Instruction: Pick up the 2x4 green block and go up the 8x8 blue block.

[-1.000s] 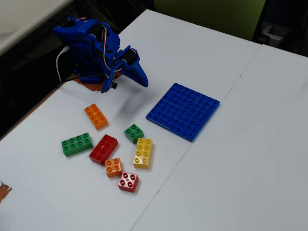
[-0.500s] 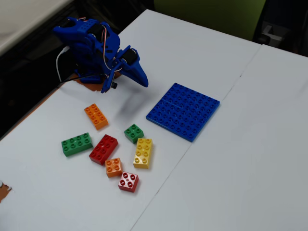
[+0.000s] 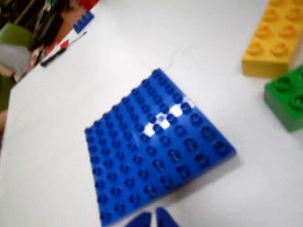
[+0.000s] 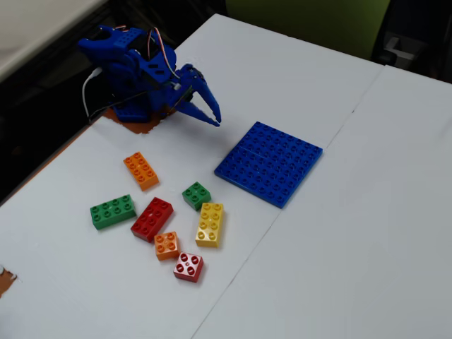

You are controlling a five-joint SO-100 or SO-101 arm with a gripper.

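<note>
The 2x4 green block lies flat on the white table at the left of the brick cluster in the fixed view; it is out of the wrist view. The 8x8 blue block lies flat right of the arm and fills the middle of the wrist view. My gripper hangs low by the arm's base, left of the blue block and well apart from the green block. Its blue fingertips show at the bottom edge of the wrist view, shut and empty.
Around the green block lie an orange 2x4 brick, a red 2x4 brick, a small green brick, a yellow brick, a small orange brick and a small red brick. The yellow brick and small green brick show at the wrist view's right.
</note>
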